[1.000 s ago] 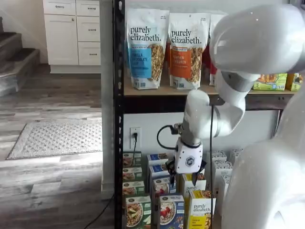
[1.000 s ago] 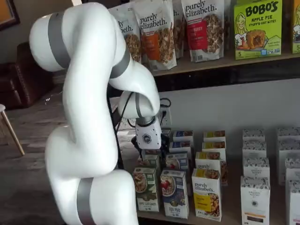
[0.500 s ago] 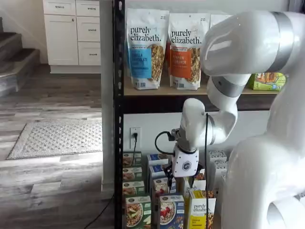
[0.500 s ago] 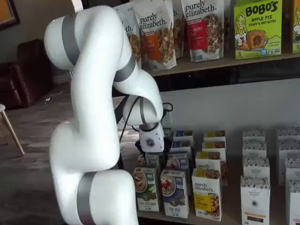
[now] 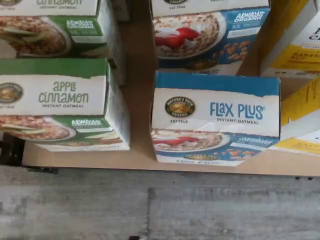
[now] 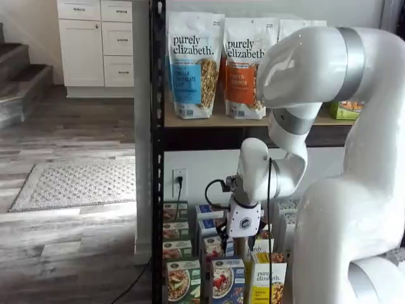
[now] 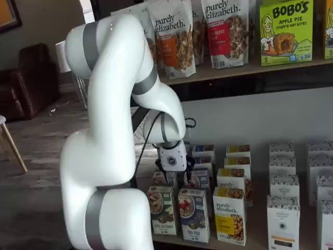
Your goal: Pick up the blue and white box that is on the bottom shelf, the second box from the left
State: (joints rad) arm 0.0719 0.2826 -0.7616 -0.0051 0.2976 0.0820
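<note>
Front row of the bottom shelf (image 5: 140, 156), from the left in both shelf views: a green box (image 6: 182, 282), apple cinnamon by its lettering in the wrist view, upright at the shelf's front edge

Just beside it, at its 3 o'clock: the blue and white box (image 6: 226, 282), upright, apart from the green one by a narrow strip of bare board, "Flax Plus" legible on its face in the wrist view (image 5: 215, 120), more blue boxes lined up behind it

At 3 o'clock again: a yellow box (image 6: 269, 284), so the blue and white box between green and yellow

Above that row, at about 12 o'clock from the blue and white box: the gripper (image 6: 230, 242), white body with black fingers pointing down, over the boxes behind the front one, touching nothing that can be made out

Jaws spread wide, nothing held between them

Higher up, on the wooden tier: granola bags (image 6: 193, 66)
</note>
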